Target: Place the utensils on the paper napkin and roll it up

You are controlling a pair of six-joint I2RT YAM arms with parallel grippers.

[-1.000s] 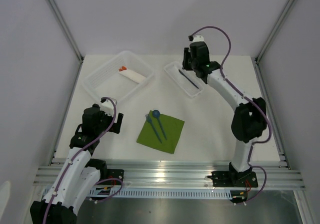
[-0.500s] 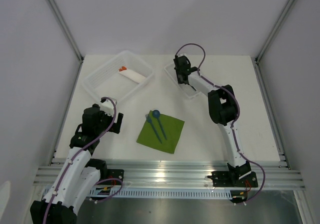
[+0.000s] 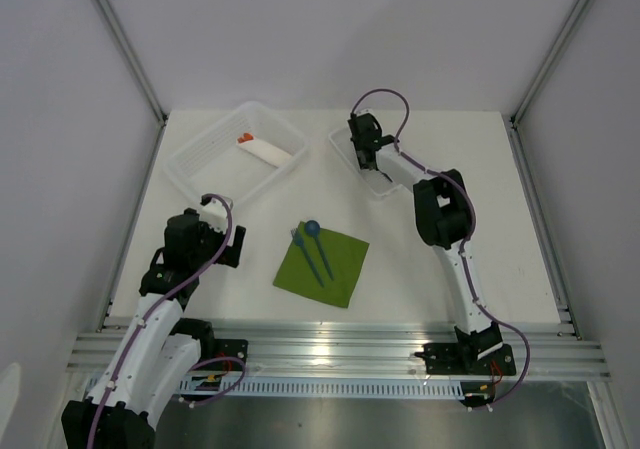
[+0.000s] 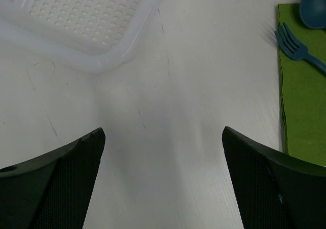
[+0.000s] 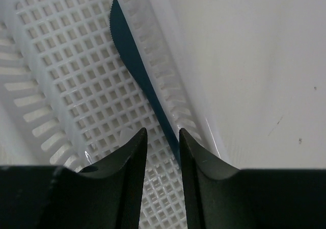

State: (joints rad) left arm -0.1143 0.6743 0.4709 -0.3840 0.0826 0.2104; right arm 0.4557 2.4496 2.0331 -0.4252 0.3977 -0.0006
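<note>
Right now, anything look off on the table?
Minor only: the fork tines and spoon bowl overhang the napkin's far-left corner, and the napkin lies skewed to the table edge. Nothing spilled or damaged.

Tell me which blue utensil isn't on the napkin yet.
The knife, lying in the white basket at the right gripper; the fork and spoon already rest on the green napkin.

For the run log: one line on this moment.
left end effector open | right end effector at knife in tray, grip unclear | fork, spoon on napkin
</note>
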